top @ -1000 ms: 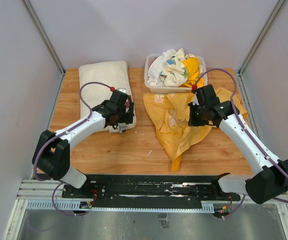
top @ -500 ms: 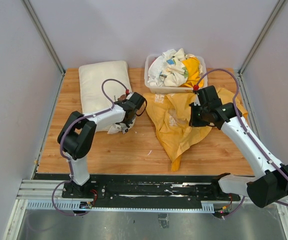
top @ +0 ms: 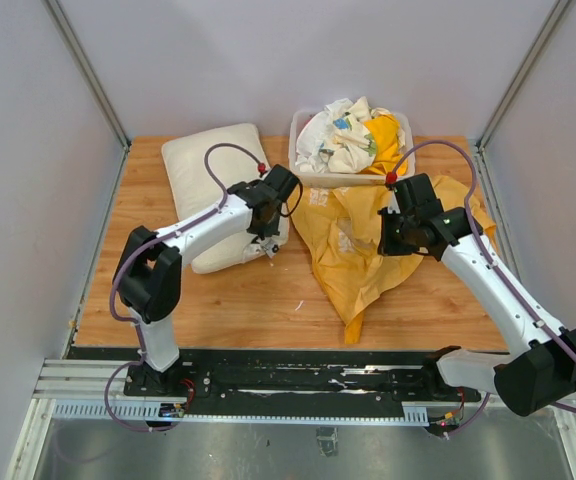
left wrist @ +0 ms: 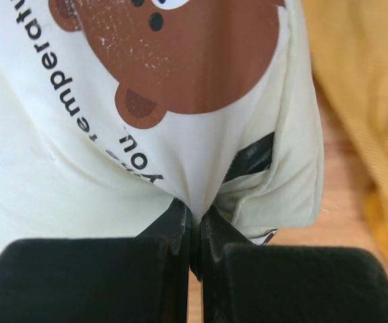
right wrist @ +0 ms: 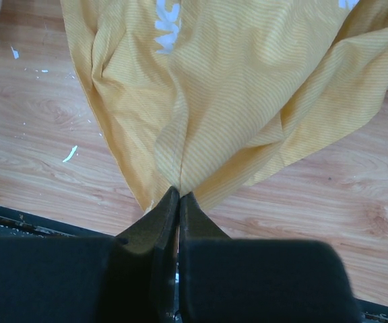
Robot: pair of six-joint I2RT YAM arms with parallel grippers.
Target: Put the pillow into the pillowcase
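Wooden table (top: pixel 218 300) first: it carries everything, with the two task pieces side by side on it. On the right half lies the pillowcase (top: pixel 353 265), an orange-yellow heap, crumpled, running from the bin down toward the near edge. I cannot pick out its open mouth in any view. On the left half sits the pillow (top: pixel 198 185), cream-white and angled, its near right corner just beside the case's edge; none of it is inside yet. Behind the case stands a clear bin (top: pixel 296 165) stuffed with patterned cloths (top: pixel 340 138), which I am leaving alone.

My left gripper (left wrist: pixel 195 225) has its fingers pressed together on a pinch of pillow fabric, just below the brown bear print. My right gripper (right wrist: pixel 178 202) is likewise clamped on a fold of the yellow cloth, which fans out from the fingertips across the wood.

I judge this as the early bring-together step. Next I would need the right arm to lift and spread the case so an opening shows, then feed the pinched pillow corner into it, slowly, because one-fold grips may slip.
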